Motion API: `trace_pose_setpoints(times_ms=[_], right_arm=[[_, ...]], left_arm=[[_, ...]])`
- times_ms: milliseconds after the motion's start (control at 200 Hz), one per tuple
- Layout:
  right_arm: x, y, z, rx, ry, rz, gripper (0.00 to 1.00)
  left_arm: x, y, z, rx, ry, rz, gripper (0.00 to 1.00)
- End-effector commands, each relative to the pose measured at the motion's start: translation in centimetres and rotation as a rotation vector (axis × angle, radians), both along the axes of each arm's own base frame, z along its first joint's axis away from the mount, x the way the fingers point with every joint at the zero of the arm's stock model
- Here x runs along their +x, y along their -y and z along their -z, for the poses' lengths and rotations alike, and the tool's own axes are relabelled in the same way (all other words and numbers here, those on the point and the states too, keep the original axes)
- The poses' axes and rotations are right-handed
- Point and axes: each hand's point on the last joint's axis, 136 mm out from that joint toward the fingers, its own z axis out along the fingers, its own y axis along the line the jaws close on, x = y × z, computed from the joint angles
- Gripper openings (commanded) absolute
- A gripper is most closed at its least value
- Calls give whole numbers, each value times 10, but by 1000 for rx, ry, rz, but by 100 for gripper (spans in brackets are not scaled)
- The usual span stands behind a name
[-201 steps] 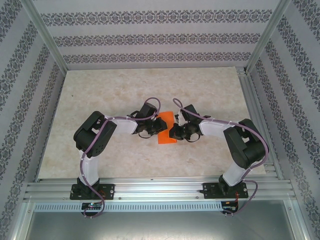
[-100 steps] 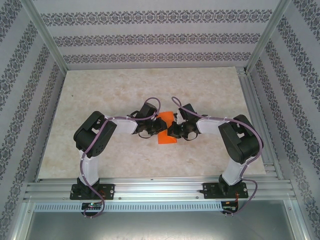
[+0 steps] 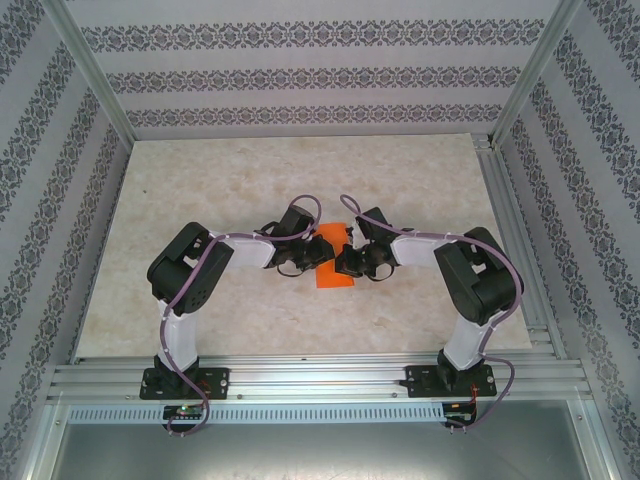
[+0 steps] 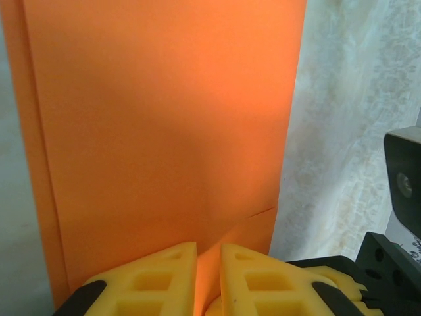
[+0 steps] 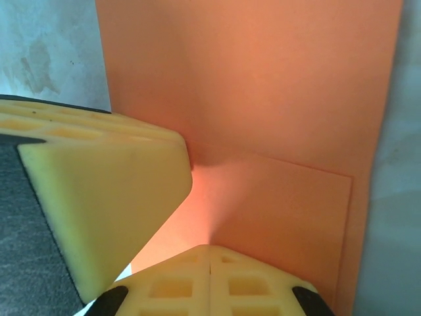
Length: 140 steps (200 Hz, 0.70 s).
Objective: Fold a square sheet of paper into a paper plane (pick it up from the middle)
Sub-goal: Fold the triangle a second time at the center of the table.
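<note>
The orange sheet of paper [image 3: 335, 278] lies folded into a narrow strip on the table between my two grippers. My left gripper [image 3: 310, 258] holds its left side. In the left wrist view the yellow jaws [image 4: 208, 247] are shut on a raised ridge of the paper [image 4: 164, 131]. A folded flap edge runs to the left of them. My right gripper [image 3: 346, 262] is over the strip's right side. Its jaws [image 5: 209, 249] are shut tight, with their tips at a raised crease of the paper [image 5: 276, 99]. The left gripper's yellow finger [image 5: 112, 197] stands close beside them.
The marbled table top [image 3: 200, 190] stretches out on all sides of the paper. Patterned walls and metal frame rails [image 3: 505, 190] close the table in. A black part of the right arm [image 4: 402, 187] shows at the edge of the left wrist view.
My right gripper, shut throughout, has slid a little to the left onto the paper, towards the left gripper. The left gripper and the paper have stayed put.
</note>
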Motion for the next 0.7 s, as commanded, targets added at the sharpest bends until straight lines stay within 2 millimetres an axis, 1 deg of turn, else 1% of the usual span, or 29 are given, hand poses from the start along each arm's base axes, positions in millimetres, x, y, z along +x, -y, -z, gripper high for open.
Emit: trace_pose_setpoints(times_ms=[0,150,265,430,694], right_arm=[[-28,24,17,-113,-55,-21,6],[-35,25,11,-79,-58,-30,6],[-42,26,10,-67,-70,-41,7],[-53,37,14,-100,-92,-46,7],[-68,57,13,-148,-100,-41,7]], left_arm=[[-10,-13,25,84,-38,-7,19],[-11,-16,29,93,-47,-12,19],[-11,-16,30,95,-49,-13,19],[-10,-15,29,94,-48,-13,19],[-11,-16,30,99,-50,-8,19]])
